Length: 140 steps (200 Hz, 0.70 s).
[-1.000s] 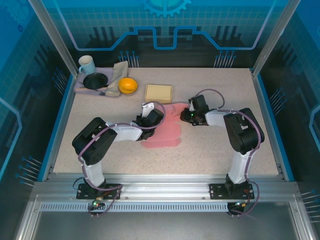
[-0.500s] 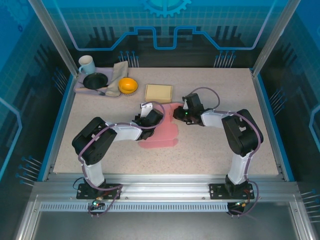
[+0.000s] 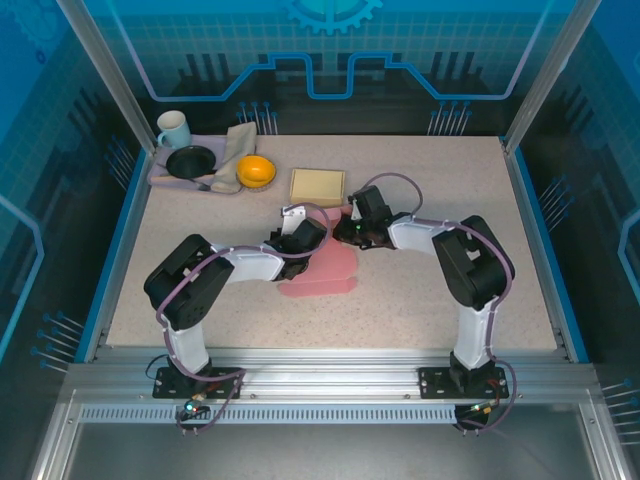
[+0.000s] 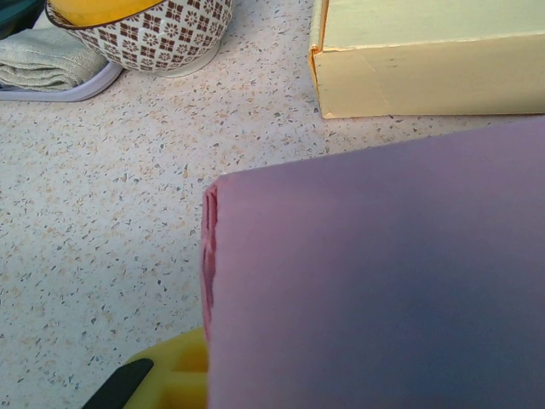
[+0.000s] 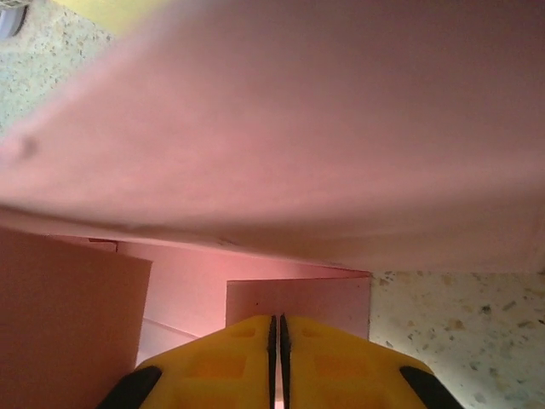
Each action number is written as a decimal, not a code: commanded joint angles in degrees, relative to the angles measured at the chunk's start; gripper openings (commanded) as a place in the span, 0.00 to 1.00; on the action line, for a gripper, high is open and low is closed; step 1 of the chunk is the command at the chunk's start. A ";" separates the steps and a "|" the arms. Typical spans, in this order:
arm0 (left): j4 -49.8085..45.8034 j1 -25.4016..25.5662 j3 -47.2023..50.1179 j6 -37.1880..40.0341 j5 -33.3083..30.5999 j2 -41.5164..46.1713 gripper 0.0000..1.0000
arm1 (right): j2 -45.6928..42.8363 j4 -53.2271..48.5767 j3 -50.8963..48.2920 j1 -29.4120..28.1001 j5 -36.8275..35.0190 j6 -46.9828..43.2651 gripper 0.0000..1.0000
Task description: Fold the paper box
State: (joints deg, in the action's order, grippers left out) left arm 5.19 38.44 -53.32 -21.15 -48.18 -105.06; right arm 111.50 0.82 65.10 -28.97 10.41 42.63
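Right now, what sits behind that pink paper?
A pale yellow box and a patterned bowl stand on the table beyond it. The pink paper covers whatever lies right behind it.

Tally, things on the table [image 3: 420,300]:
- pink paper box [image 3: 325,270], partly folded up: one
- cream cardboard box [image 3: 318,186]: one
- tray [image 3: 157,180]: one
- pale blue mug [image 3: 173,128]: one
- black dish [image 3: 190,161]: one
- orange bowl [image 3: 256,171], patterned outside: one
- folded cloth [image 3: 234,150]: one

Boxes in all: two. Crockery pieces in all: three.

My own arms: two, one claw each, so my left claw [image 3: 303,232] and my right claw [image 3: 342,232].
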 commanded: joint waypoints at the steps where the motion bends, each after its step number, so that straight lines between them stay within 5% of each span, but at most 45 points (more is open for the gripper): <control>1: -3.19 0.74 0.56 -0.32 3.18 -0.83 0.13 | 3.91 -7.63 0.53 -1.20 -0.66 0.47 0.12; 56: -3.41 0.71 0.58 -0.39 3.10 -0.60 0.13 | 6.84 -16.31 3.71 -3.10 -5.83 -2.27 0.13; 140: -3.95 0.65 0.10 -0.47 3.01 -0.86 0.14 | -3.95 -12.47 3.57 0.16 2.17 -5.49 0.21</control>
State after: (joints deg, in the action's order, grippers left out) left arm 5.13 38.44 -53.32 -21.74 -48.21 -105.06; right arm 111.44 -6.96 68.34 -29.74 6.90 40.60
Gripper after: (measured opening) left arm 0.136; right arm 0.199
